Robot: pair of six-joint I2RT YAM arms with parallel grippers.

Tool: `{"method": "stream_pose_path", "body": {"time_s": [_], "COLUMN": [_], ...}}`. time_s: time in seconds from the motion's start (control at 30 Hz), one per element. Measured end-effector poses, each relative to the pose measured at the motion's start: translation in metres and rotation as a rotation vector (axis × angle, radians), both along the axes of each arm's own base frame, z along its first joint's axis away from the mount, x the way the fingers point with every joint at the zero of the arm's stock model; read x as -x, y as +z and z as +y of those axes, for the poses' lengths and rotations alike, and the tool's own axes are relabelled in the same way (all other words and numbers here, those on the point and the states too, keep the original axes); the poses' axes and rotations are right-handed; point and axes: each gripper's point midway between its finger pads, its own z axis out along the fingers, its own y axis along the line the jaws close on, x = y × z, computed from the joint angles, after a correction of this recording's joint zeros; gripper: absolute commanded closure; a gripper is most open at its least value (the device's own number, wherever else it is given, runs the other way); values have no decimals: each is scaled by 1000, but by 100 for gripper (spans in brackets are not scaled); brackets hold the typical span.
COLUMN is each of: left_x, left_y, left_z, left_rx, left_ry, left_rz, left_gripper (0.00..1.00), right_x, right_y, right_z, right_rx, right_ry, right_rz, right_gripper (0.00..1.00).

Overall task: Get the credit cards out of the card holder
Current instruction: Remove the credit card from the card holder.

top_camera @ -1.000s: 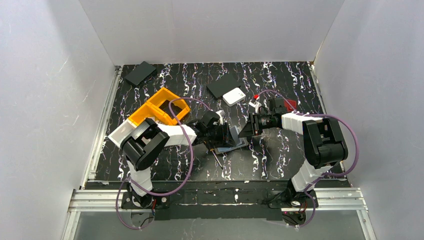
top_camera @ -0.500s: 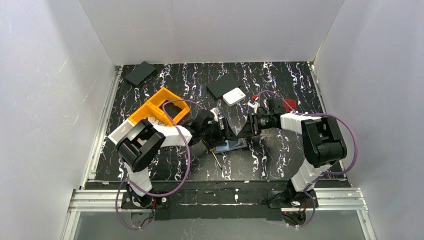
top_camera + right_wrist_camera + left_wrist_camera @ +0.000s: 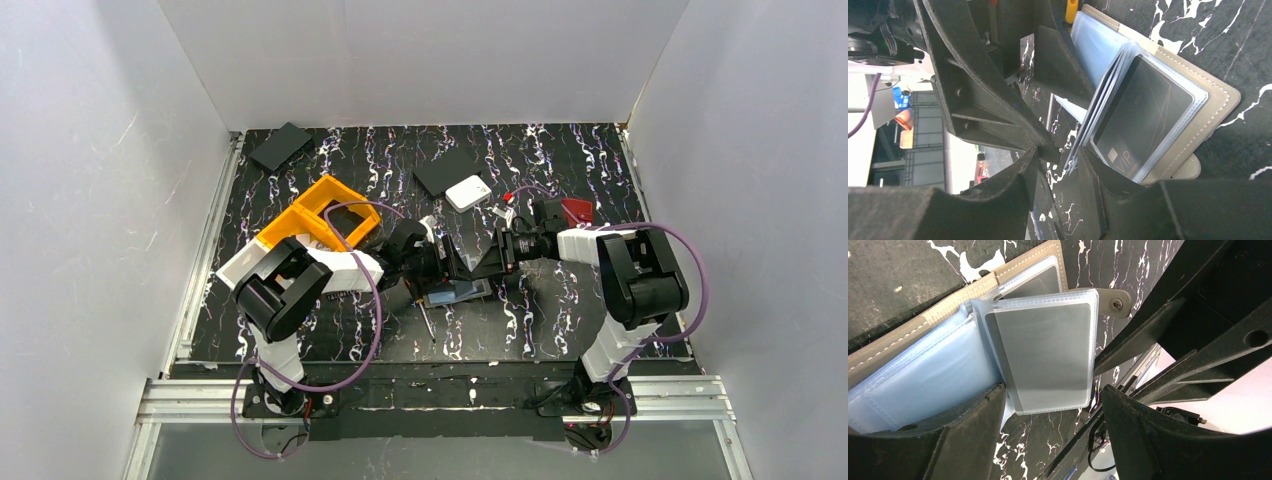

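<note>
Probably best pinching the stiff grey card [image 3: 1048, 360] edge-on, not the slick floppy sleeves [image 3: 923, 385]; left fingers [image 3: 963, 440] wide, right fingers [image 3: 1128, 205] narrow, grip unclear.

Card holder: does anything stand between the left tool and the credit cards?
Only the clear sleeve: the grey credit card sits inside it, and its end lies within the left tool, whose jaws stand open. Nothing else visible intervenes.

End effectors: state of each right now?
Left end effector: open, straddling a card holder sleeve.
Right end effector: sleeves between its fingers; grip cannot be told.
</note>
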Motion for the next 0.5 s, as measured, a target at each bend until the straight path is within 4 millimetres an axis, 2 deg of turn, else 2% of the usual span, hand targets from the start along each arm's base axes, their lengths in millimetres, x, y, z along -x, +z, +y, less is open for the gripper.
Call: {"method": "stream_pose_path", "body": {"time_s": [0.1, 0.23, 0.37, 0.5], "left_x": [1, 0, -1, -2], "left_y": [-1, -3, -4, -3], "left_z": [0, 0, -1, 0], "left_rx": [1, -1, 2, 3], "left_ry": [-4, -1, -2, 0], "left_rz": [4, 5, 4, 3], "left_gripper": [38, 42, 57, 55], "right_x": [0, 4, 5, 5], "right_y": [-1, 1, 2, 2], "right_z": [1, 3, 5, 5], "right_rx": [-16, -41, -50, -52], "right_ry": [0, 12, 15, 14], "right_rz": [21, 44, 52, 57], "right_gripper": [56, 56, 56, 56]}}
